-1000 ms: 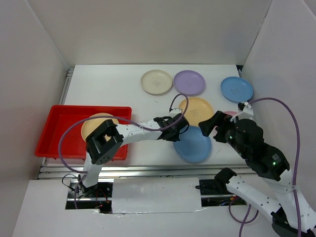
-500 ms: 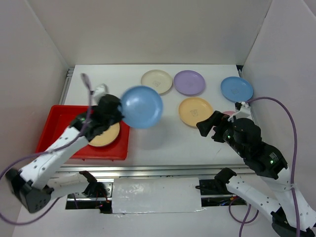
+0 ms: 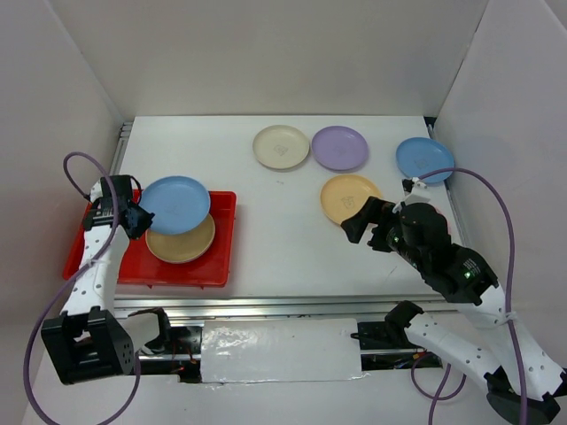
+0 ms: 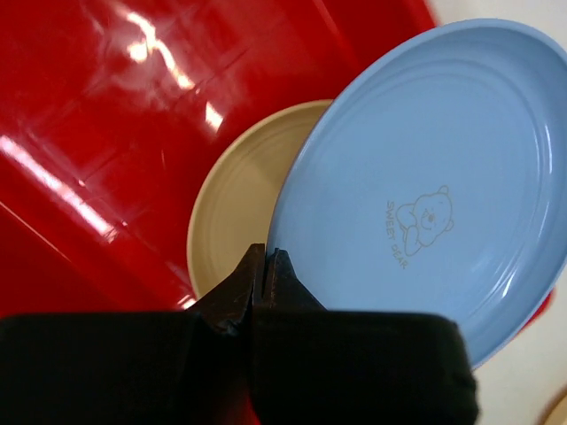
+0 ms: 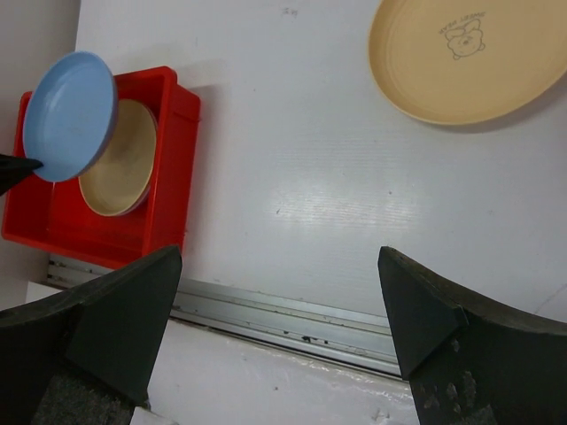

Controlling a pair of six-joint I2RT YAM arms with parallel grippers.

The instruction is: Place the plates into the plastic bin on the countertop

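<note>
1. Left gripper [image 4: 267, 257] pinches the blue plate [image 3: 175, 202] by its rim, above the tan plate [image 3: 182, 245] in the red bin [image 3: 99, 202].
2. Right gripper [image 3: 366, 223] spread wide, empty.
3. Recommended: lower it flat before release — nest it squarely.

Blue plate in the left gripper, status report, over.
Left gripper shut on blue plate rim, held over red bin, above the yellow plate in it. Right gripper open, empty. Nothing blocking the drop.
</note>
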